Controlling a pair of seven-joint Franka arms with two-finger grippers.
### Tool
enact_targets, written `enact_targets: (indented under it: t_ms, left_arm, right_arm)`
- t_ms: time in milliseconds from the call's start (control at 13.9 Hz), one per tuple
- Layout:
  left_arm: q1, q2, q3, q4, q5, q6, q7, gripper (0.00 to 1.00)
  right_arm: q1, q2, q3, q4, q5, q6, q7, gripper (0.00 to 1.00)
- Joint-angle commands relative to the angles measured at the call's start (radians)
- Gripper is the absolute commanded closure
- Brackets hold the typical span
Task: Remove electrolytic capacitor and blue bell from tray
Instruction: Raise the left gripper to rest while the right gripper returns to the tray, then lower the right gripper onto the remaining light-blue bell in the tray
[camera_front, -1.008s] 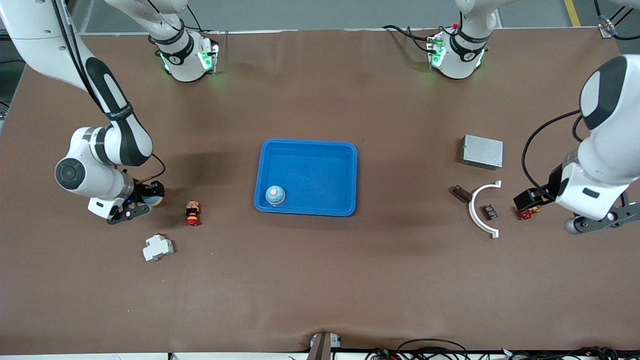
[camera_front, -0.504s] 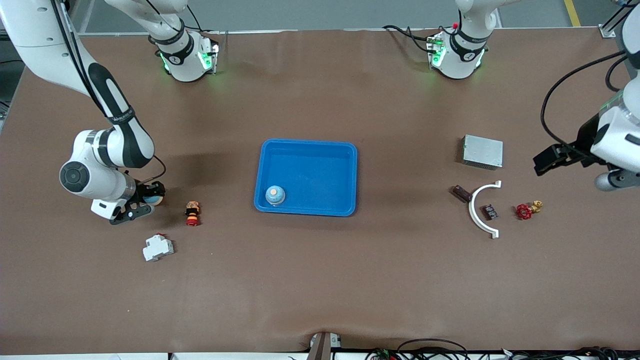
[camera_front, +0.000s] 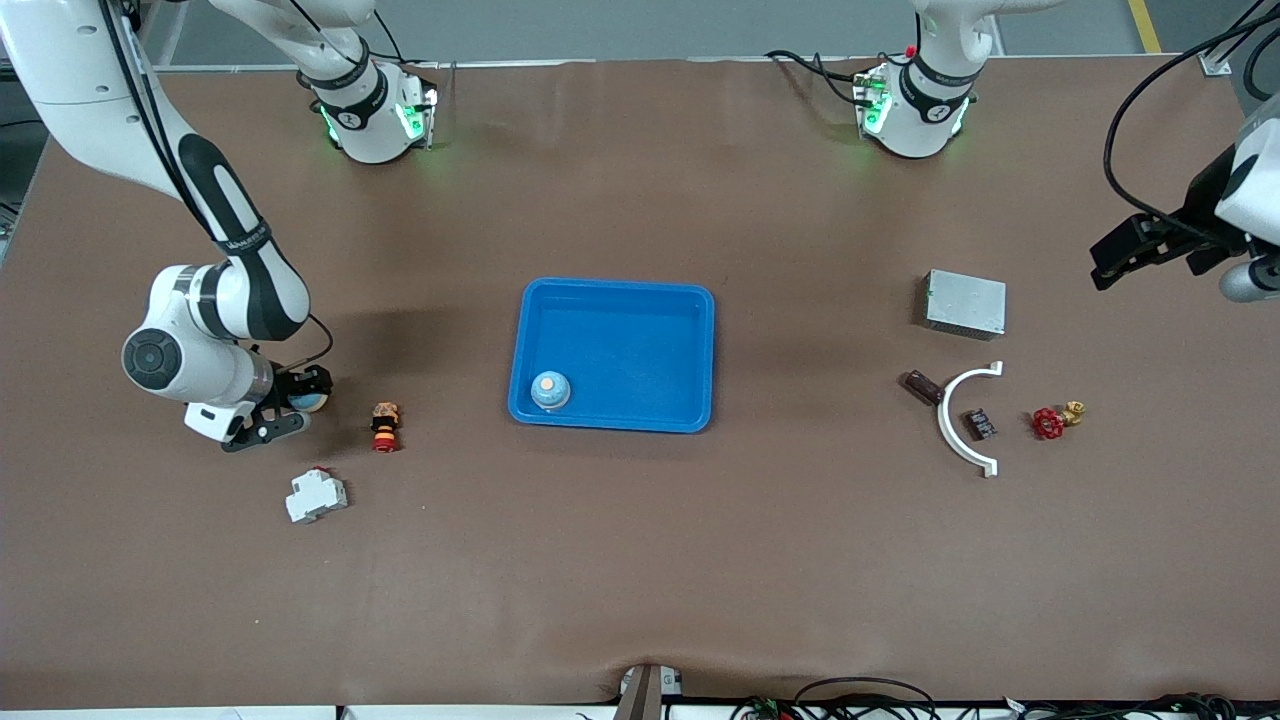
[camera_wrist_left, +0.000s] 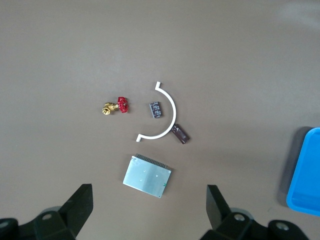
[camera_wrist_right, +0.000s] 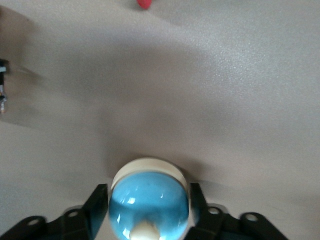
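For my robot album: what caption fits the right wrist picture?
Right gripper hugging a shiny blue bell on the brown table.

A glossy blue dome bell (camera_wrist_right: 149, 204) with a cream button and base sits upright on the table, at nine o'clock from the blue tray (camera_front: 612, 290). A second bell (camera_front: 550, 389) stands inside the tray's seven-o'clock corner. The dark brown cylindrical capacitor (camera_front: 922, 386) lies on its side at three o'clock from the tray.

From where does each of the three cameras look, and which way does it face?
Front view: high, facing both arms' bases, over the blue tray.
Left wrist view: high over the white arc, left tool open.
Right wrist view: low, right tool around the blue bell.
Shared: arc and bell appear in the front view also.
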Motion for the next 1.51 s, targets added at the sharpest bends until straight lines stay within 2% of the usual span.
enact_targets:
  t_ms: [0,216,360,504,720,864,936,1080,1224,1440]
  left_arm:
    - [-0.051,-0.035,0.048,-0.034,-0.02,0.0,0.022,0.0]
    - [-0.045,-0.02,0.043,-0.023,-0.04,0.011,0.027,0.0]
    - [-0.046,-0.012,0.043,-0.029,-0.046,0.025,0.03,0.0]
    - [-0.05,-0.012,0.039,-0.031,-0.046,0.026,0.03,0.0]
    - [-0.045,-0.017,0.037,-0.023,-0.046,0.023,0.04,0.0]
    - [-0.043,-0.012,0.038,-0.014,-0.034,0.026,0.086,0.0]
    - [-0.042,-0.003,0.038,0.001,-0.038,0.026,0.091,0.0]
    - [-0.04,0.055,0.043,0.064,-0.034,0.025,0.099,0.0]
    - [-0.049,0.097,0.045,0.07,-0.032,0.026,0.105,0.0]
    - [-0.027,0.108,0.052,0.075,-0.04,0.04,0.157,0.0]
  right_arm:
    - [-0.008,-0.031,0.006,0.016,-0.017,-0.079,0.015,0.0]
    - [0.016,-0.088,0.014,0.148,-0.011,-0.361,0.037,0.0]
    - [0.079,-0.088,0.016,0.286,0.0,-0.579,0.177,0.0]
    - [0.151,-0.105,0.017,0.352,0.049,-0.678,0.343,0.0]
    - [0.248,-0.125,0.017,0.372,0.131,-0.688,0.527,0.0]
    - [0.309,-0.122,0.017,0.42,0.225,-0.677,0.647,0.0]
    - [0.355,-0.117,0.016,0.45,0.241,-0.669,0.71,0.0]
    - [0.454,-0.077,0.014,0.509,0.235,-0.614,0.837,0.0]
    - [0.522,-0.024,0.014,0.53,0.229,-0.53,0.928,0.0]
    - [0.558,0.035,0.014,0.533,0.23,-0.381,0.936,0.0]
